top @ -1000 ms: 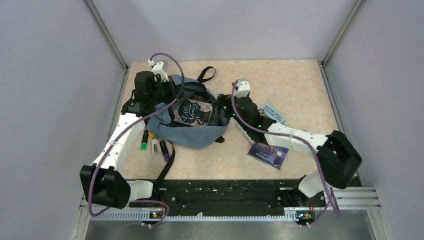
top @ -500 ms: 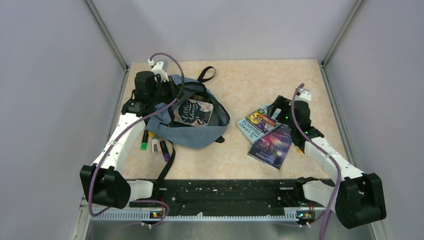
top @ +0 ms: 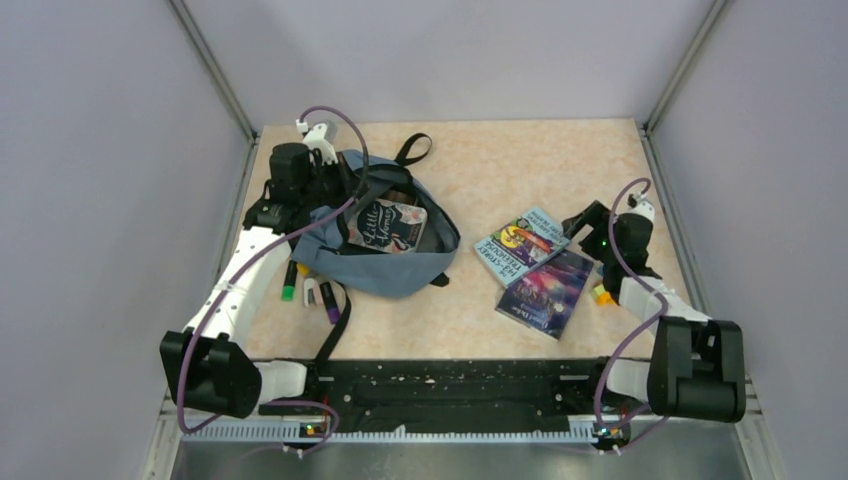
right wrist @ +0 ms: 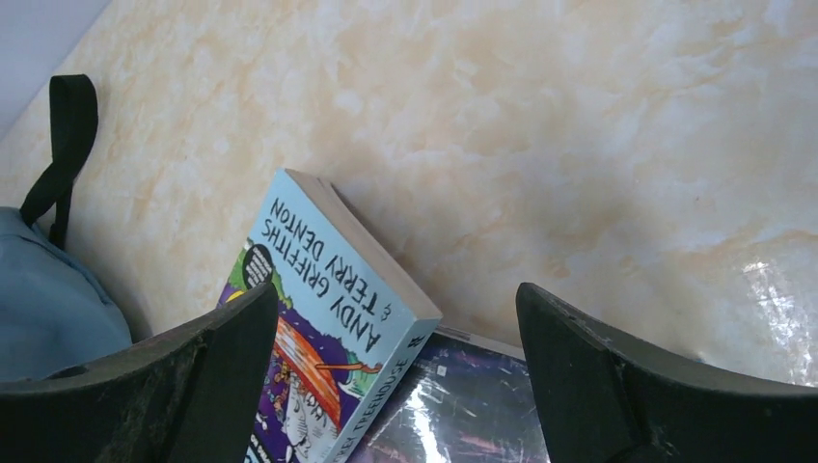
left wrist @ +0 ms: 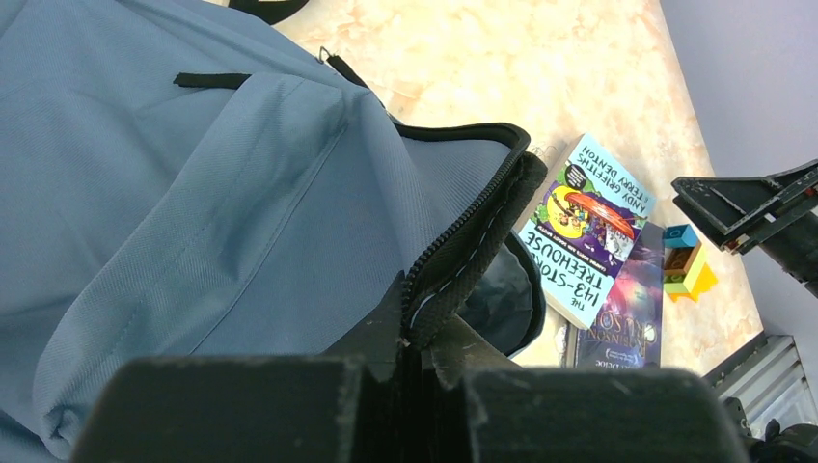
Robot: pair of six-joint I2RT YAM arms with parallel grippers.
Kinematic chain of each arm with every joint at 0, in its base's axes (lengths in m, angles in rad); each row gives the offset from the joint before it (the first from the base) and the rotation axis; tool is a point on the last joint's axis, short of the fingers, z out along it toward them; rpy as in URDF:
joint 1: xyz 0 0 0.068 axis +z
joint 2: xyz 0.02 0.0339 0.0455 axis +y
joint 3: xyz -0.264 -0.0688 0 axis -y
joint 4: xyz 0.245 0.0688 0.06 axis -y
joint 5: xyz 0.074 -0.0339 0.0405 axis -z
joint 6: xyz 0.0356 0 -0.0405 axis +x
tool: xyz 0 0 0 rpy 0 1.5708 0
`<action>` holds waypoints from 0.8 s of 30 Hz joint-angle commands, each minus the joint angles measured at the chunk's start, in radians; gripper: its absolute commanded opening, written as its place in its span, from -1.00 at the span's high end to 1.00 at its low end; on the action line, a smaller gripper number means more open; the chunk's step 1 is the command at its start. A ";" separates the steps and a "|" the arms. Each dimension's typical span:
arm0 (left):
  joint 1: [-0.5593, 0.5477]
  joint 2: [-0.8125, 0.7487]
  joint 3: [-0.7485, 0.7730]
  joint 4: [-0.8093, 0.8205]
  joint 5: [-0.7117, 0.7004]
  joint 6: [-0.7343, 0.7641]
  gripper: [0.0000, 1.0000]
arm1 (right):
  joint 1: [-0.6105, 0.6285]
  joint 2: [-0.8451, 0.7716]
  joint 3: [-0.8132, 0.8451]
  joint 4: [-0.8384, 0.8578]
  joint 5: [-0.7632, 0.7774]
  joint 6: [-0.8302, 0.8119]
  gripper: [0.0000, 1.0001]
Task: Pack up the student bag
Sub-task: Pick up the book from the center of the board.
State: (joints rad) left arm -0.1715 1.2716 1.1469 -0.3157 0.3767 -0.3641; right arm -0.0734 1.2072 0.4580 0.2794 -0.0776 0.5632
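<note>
The student bag (top: 385,262), grey-blue with black straps, lies at the left of the table with its main zip open. A "Little Women" book (top: 387,224) shows inside the opening. My left gripper (top: 325,190) is shut on the bag's black zipper edge (left wrist: 461,258), holding the flap up; in the left wrist view the left gripper (left wrist: 424,347) pinches that edge. My right gripper (top: 585,218) hangs open at the right, over a light-blue book (top: 518,244) and a dark purple book (top: 547,290). The right wrist view shows the right gripper (right wrist: 395,386) spread wide above the light-blue book (right wrist: 328,338).
Three markers (top: 308,291) lie in front of the bag's left part, beside a black strap (top: 338,330). A small coloured block (top: 602,295) sits right of the purple book. The bag's black top loop (top: 412,150) points toward the back. Grey walls close in both sides.
The right arm has swung away from the bag to the right and now hovers open over the two books. The left gripper and bag have not moved.
</note>
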 commanded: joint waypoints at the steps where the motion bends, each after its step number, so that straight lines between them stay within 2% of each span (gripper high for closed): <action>1: -0.003 -0.054 0.018 0.078 -0.006 0.003 1.00 | -0.056 0.055 -0.001 0.127 -0.144 0.022 -0.80; 11: -0.003 -0.050 0.021 0.075 -0.004 0.004 1.00 | -0.059 0.212 0.048 0.091 -0.204 -0.003 -0.72; 24: -0.003 -0.039 0.022 0.070 -0.009 0.007 1.00 | -0.058 0.354 0.091 0.219 -0.359 0.023 -0.53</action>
State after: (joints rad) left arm -0.1715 1.2713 1.1469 -0.3161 0.3717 -0.3637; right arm -0.1276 1.5238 0.5137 0.4313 -0.3622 0.5705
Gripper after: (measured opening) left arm 0.029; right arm 0.787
